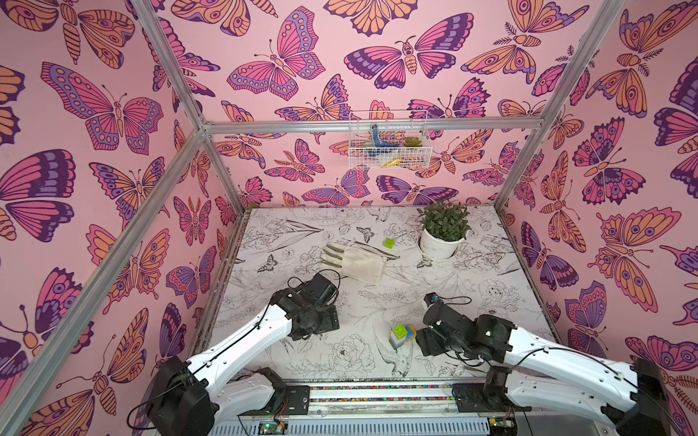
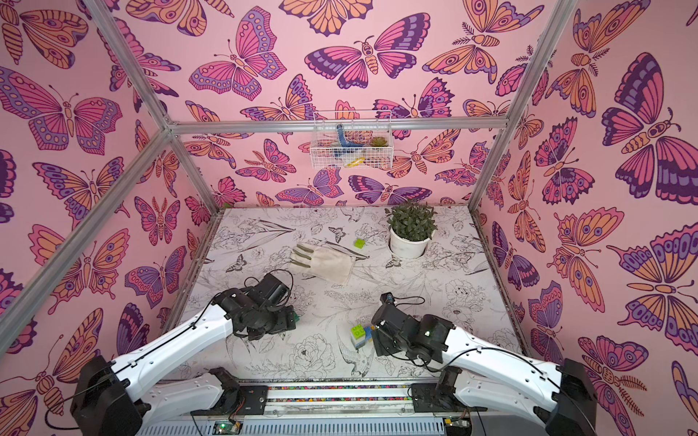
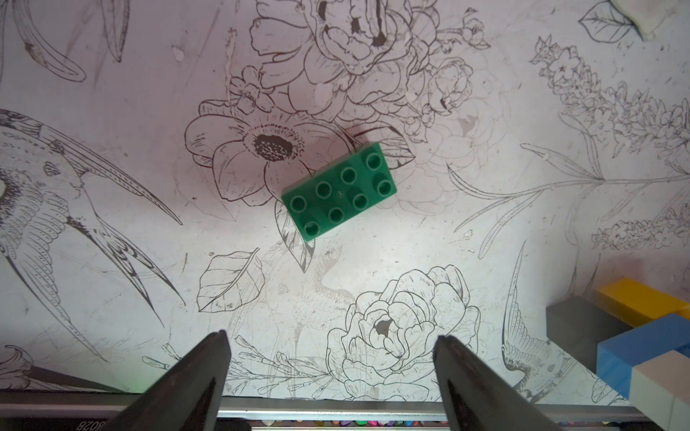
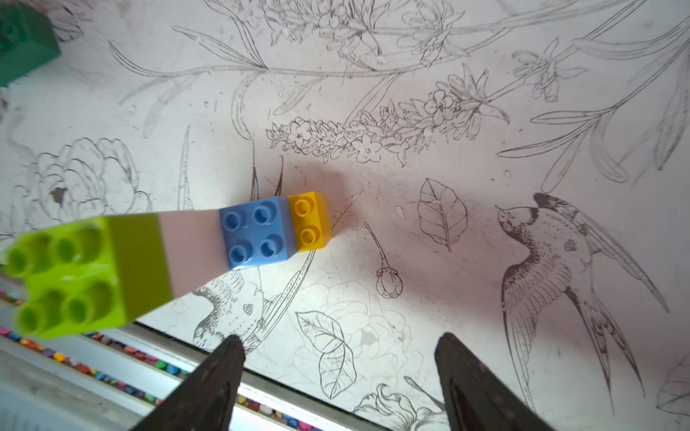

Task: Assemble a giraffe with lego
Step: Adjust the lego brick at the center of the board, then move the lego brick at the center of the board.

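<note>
Left gripper (image 3: 330,337): jaws wide apart, empty, hanging over the dark green brick (image 3: 338,190), which lies flat, studs up. Right gripper (image 4: 339,337): jaws also spread, holding nothing, just at 3 o'clock of the giraffe (image 1: 402,335) in a top view. The giraffe stands headless near the 6 o'clock edge of the table (image 1: 491,264). Step, likely: fetch the head. Next: descend, square to the brick's long sides, pinch. Both arms reach forward, wrists bent down.

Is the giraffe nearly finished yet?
Almost. Done: the giraffe stands with legs, blue body, white neck and a lime brick on top. In hand: nothing; the left gripper hangs open near the dark green brick, and the right gripper is open too. Left: that green head goes on.
</note>
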